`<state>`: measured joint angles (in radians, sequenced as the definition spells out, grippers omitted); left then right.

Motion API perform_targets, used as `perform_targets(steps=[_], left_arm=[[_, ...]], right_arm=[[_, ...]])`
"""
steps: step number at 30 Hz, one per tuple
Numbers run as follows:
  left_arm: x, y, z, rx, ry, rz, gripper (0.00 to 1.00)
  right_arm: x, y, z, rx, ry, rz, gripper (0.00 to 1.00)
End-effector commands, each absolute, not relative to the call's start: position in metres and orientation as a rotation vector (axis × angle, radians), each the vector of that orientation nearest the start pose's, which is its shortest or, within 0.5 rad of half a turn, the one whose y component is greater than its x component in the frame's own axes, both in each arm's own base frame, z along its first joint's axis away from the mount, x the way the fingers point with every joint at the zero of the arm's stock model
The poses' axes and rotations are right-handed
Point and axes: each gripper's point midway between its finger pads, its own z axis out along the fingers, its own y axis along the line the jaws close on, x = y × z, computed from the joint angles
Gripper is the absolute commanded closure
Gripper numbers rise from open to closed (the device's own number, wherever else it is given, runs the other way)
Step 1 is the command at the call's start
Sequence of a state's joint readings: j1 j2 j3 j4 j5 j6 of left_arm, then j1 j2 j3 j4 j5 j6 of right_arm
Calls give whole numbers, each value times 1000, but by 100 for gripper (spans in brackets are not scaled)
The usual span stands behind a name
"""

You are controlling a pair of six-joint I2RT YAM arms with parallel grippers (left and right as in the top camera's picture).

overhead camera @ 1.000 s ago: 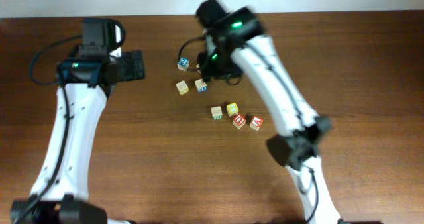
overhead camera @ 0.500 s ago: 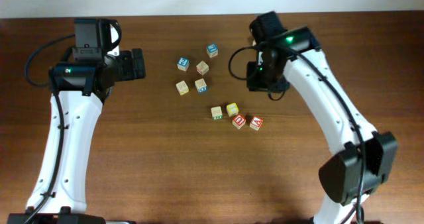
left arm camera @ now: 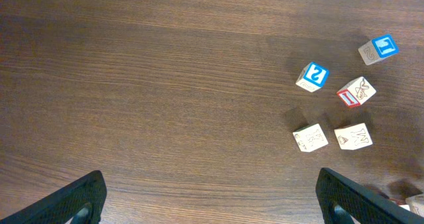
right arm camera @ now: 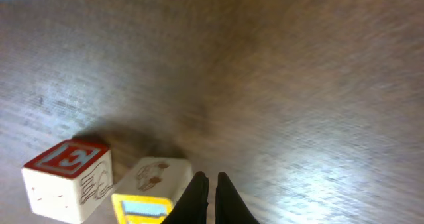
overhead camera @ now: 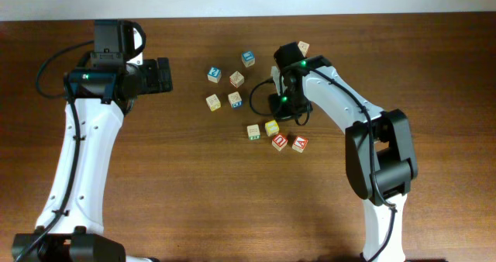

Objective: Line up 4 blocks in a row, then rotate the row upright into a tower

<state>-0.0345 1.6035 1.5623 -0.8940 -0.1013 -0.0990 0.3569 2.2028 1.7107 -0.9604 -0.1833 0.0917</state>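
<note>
**K:** Right arm has swung in from the right side of the table. The right gripper now sits at the far side of the row of four, by the yellow-faced block.

**M:** Jaw state?

**K:** Fingers pressed together, nothing between them. In the wrist view the tips are just beside the yellow-faced block's top edge. Can't tell if they touch it.

**M:** Row layout?

**K:** Mid-table, a bit right of centre. The green-faced block is at one end with the yellow-faced one just beside it. Then a red-faced block at the yellow's near corner, and the other red-faced block just beside that. All flat on the table.

**M:** Left side?

**K:** Left gripper hasn't moved. Fingers spread wide, holding nothing, well apart from the row.

**M:** Other cubes?

**K:** Loose cluster of five beyond the row, including one blue-faced cube and another blue-faced cube. A stray cube lies near the far edge; the arm covered it before.
</note>
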Motion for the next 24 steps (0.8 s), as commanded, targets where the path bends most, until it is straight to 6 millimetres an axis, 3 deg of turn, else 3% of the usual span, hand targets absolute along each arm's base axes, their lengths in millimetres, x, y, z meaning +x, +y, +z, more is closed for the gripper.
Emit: perform_targets(steps=[1, 5, 9, 15, 20, 22, 24], left_arm=[[425, 0, 230, -133, 2495, 55, 0], [424, 0, 230, -133, 2497, 55, 1], [419, 1, 227, -133, 2520, 58, 1], [417, 1, 225, -132, 2533, 60, 1], [413, 1, 223, -132, 2551, 62, 1], [413, 1, 223, -132, 2550, 62, 1], [416, 1, 224, -132, 2540, 61, 0]], right_arm=[[397, 204, 19, -350, 3075, 466, 93], [380, 204, 19, 50, 3199, 475, 95], [376, 209, 19, 240, 3216, 463, 94], [365, 249, 19, 190, 3199, 483, 95], [349, 260, 19, 117, 3232, 454, 93], [364, 246, 26, 123, 3205, 429, 88], [387, 242, 38, -2, 3127, 472, 87]])
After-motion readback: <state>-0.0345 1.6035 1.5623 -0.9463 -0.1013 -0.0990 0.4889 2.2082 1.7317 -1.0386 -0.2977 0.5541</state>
